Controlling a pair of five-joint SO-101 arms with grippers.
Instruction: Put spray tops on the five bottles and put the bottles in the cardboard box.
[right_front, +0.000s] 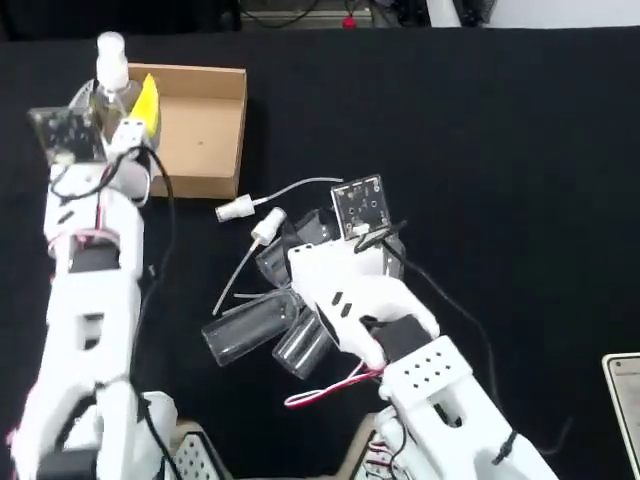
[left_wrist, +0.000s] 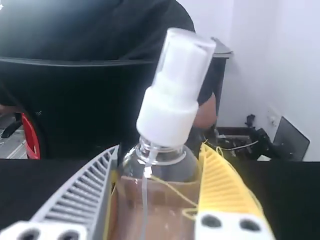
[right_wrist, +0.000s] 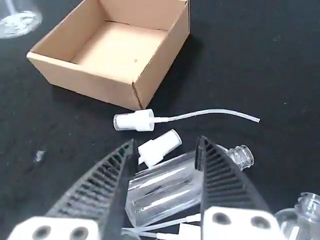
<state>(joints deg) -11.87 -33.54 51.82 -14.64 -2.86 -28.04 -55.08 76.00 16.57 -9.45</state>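
Gripping an upright clear bottle (left_wrist: 155, 200) that already carries a white spray top (left_wrist: 175, 95), the left hand (left_wrist: 159, 150) is closed on its shoulders with one grey and one yellow finger. In the high view it sits at the left rim of the cardboard box (right_front: 195, 185), near the far corner. Whether the bottle stands inside that wall or just outside it cannot be told. The box is open-topped and its brown floor shows between the walls. A broad stretch of black bench (right_front: 480, 130) lies along its right wall. Just off the near right corner lie two loose spray tops: one with a long curved tube (right_wrist: 134, 121) and, beyond it from the box, a second spray top (right_wrist: 160, 146). The right hand (right_wrist: 166, 142) is farther out on that near side. Its black fingers are parted, with an uncapped bottle (right_wrist: 165, 187) lying on its side between them. Two more bare bottles (right_front: 245, 325) lie together still farther from the box's near wall, close beside the right arm.
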